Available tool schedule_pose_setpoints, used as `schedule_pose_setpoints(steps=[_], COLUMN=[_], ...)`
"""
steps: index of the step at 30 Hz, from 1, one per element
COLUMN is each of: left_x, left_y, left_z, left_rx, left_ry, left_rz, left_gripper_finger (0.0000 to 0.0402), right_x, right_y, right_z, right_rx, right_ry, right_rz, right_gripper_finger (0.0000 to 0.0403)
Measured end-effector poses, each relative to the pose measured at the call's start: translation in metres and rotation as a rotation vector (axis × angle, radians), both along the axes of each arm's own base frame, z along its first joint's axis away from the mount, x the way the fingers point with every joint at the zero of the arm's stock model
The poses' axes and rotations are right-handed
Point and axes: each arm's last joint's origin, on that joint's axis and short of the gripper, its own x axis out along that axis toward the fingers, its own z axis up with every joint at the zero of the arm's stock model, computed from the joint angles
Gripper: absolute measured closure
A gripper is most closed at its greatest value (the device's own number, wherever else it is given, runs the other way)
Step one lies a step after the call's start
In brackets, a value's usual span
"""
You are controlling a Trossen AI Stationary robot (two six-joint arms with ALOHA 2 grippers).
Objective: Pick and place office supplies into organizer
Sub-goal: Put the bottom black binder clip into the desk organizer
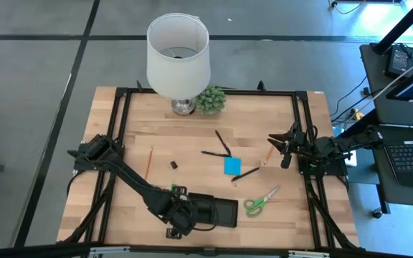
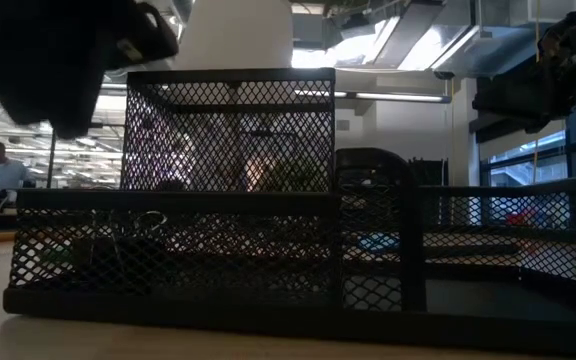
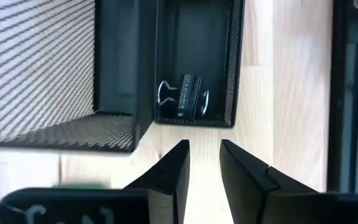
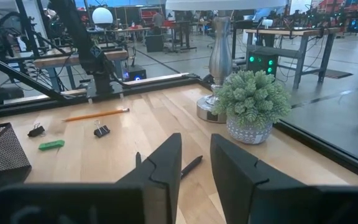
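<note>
Left gripper (image 3: 204, 163), fingers parted and empty, hovers over the organizer (image 3: 114, 134), where one binder clip (image 3: 188, 96) already lies in a small compartment. Right gripper (image 4: 196, 163) waits empty, fingers apart, at the table's right edge. Scissors (image 1: 261, 202), sticky pad (image 1: 231, 165), pens (image 1: 223, 142) and pencil (image 1: 150, 160) remain outside.

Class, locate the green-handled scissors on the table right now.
In the high view the green-handled scissors lie on the table's near right part, just right of the black organizer, below the blue sticky-note pad.
</note>
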Motion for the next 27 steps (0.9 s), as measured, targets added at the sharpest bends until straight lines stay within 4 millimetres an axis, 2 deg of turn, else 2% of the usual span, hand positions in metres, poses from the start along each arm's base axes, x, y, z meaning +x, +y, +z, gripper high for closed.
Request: schedule_pose_setpoints(steps=[7, 10, 15, 20, 27], left_x=[-0.028, -0.043, -0.061, -0.067, -0.078], left_y=[0.004, 0.004, 0.0, 0.006, 0.018], left_z=[0.03, 0.037, 0.038, 0.026, -0.004], left_rx=[0.033, 0.093, 0.189, 0.223, 0.242], left_ry=[0.05, 0.102, 0.187, 0.256, 0.362], left_rz=[-0.056, -0.186, -0.392, -0.36, -0.343], left_gripper_finger=[0.0296, 0.0289, 0.0282, 0.0281, 0.0284], right_x=[0.0, 0.0, 0.0, 0.0, 0.0], right_y=[0.0, 0.0, 0.0, 0.0, 0.0], right_z=[0.0, 0.0, 0.0, 0.0, 0.0], right_rx=[-0.001, 0.0, 0.003, 0.022, 0.021], right_ry=[0.0, 0.0, -0.001, -0.008, -0.008], right_rz=[0.0, 0.0, 0.0, -0.001, -0.001], right_gripper_finger=[0.0314, 0.0314, 0.0314, 0.0314, 0.0314])
